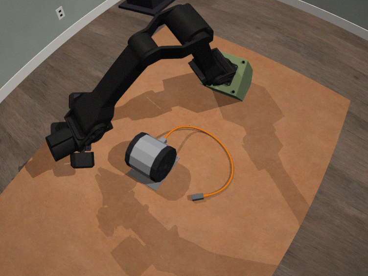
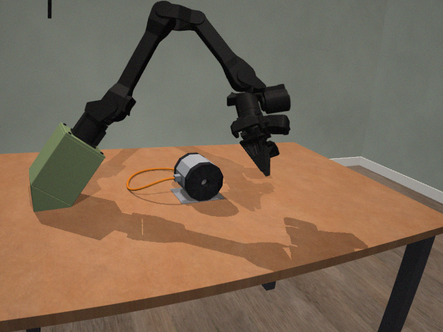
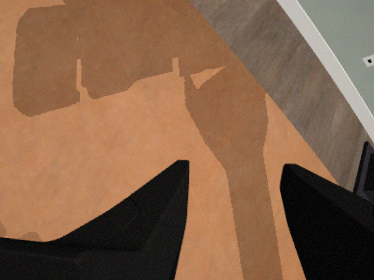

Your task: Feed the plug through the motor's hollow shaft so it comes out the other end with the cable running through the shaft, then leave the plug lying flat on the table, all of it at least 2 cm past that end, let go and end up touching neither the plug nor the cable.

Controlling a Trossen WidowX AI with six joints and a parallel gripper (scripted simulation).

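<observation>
Black two-fingered end effector (image 1: 82, 156) (image 2: 266, 173) (image 3: 235, 173), lower left from above, partly open and empty. Grey rectangular plug (image 1: 197, 196), lower centre, outside the silver-and-black cylindrical motor (image 1: 149, 156) (image 2: 201, 179), unthreaded. Apparent step: approach; next, the end effector must cross rightward and grasp the plug.

three views of one bench (image 1: 261, 227) (image 2: 111, 273) (image 3: 125, 145): overhead, side-on and close in.
the top view looks steeply down from above, turned so the bench's edges run slantwise, and takes in the motor (image 1: 146, 154) (image 2: 199, 179) and the arm's green base (image 1: 247, 79) (image 2: 66, 169); the exterior view shares both, looking from farther out and slightly above, across a long bench edge towards the wall (image 1: 27, 27) (image 2: 314, 51) (image 3: 330, 5). the wrist view looks down between the gripper's (image 1: 82, 156) (image 2: 266, 173) (image 3: 235, 165) fingers, nearest of all, and shares a bench edge, floor and wall with the top view.
</observation>
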